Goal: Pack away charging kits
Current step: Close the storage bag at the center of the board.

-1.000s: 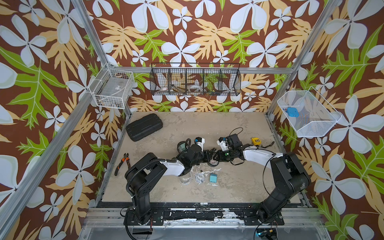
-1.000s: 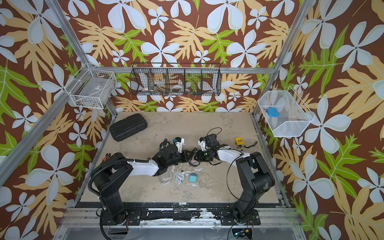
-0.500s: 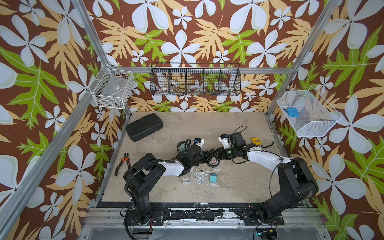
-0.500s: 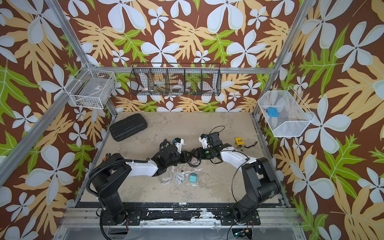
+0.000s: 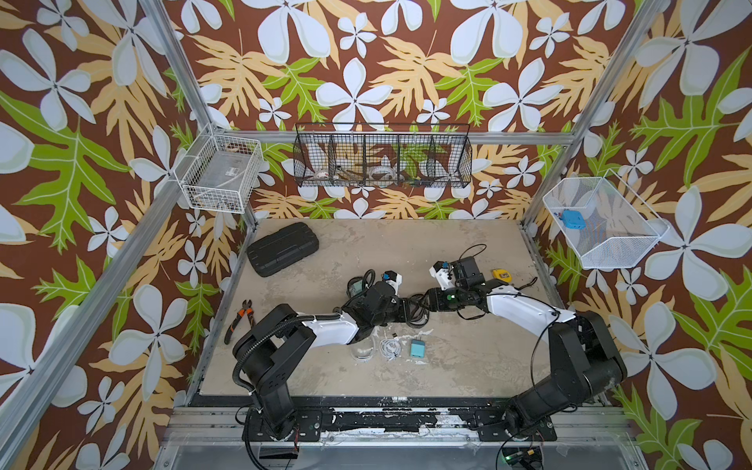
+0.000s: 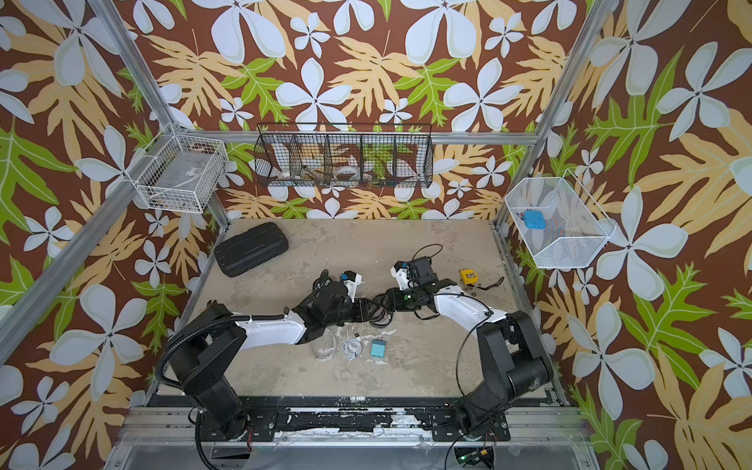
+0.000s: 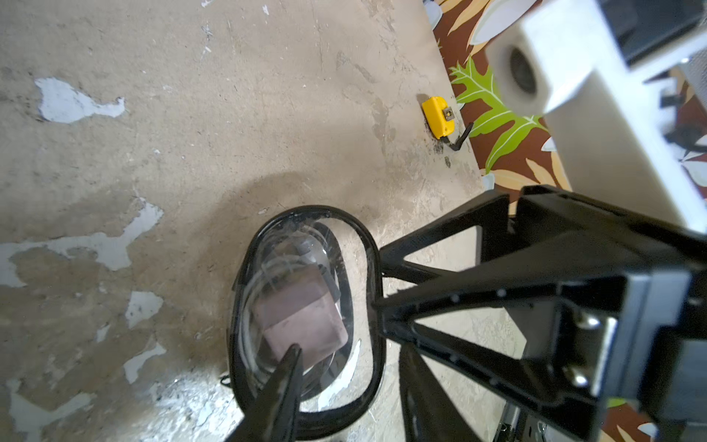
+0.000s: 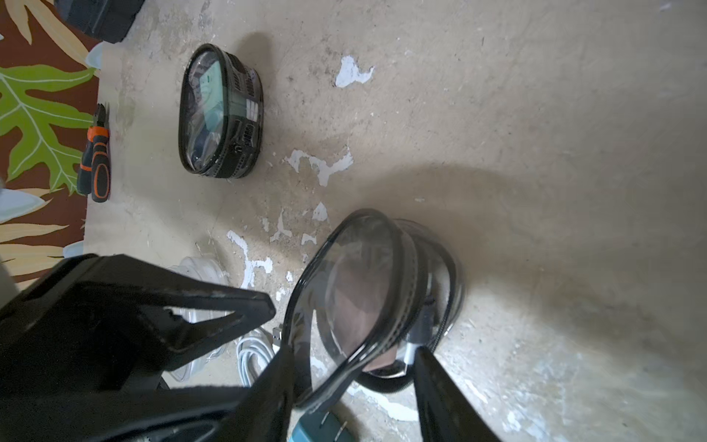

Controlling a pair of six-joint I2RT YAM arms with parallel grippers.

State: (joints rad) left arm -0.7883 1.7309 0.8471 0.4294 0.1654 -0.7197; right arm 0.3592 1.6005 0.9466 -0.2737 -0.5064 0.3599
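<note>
A black-rimmed clear pouch [image 7: 306,302] with the dusty pink plug inside lies mid-table between both arms in both top views [image 5: 418,319]. My left gripper [image 7: 346,356] is open, its fingers either side of the pouch's rim. From the opposite side, my right gripper [image 8: 350,356] stands open around the pouch's raised lid [image 8: 363,291]. A closed black-rimmed pouch [image 8: 220,111] holding the mint green plug lies behind the left wrist. Nearer the front lie a clear-rimmed pouch [image 5: 363,350], a coiled white cable [image 5: 390,348] and the teal plug [image 5: 416,348].
A black ribbed hard case [image 5: 283,248] lies at the back left, orange-handled pliers [image 5: 240,319] by the left edge and a yellow tape measure [image 5: 499,276] at the right. Wire baskets hang on the walls [image 5: 221,179] [image 5: 382,156]; the right one [image 5: 602,244] holds a blue gadget [image 5: 571,219].
Both grippers' jaws have spread apart around the pouch. The right arm's elbow and shoulder have swung outward to the right. The pouch stays where it was.
</note>
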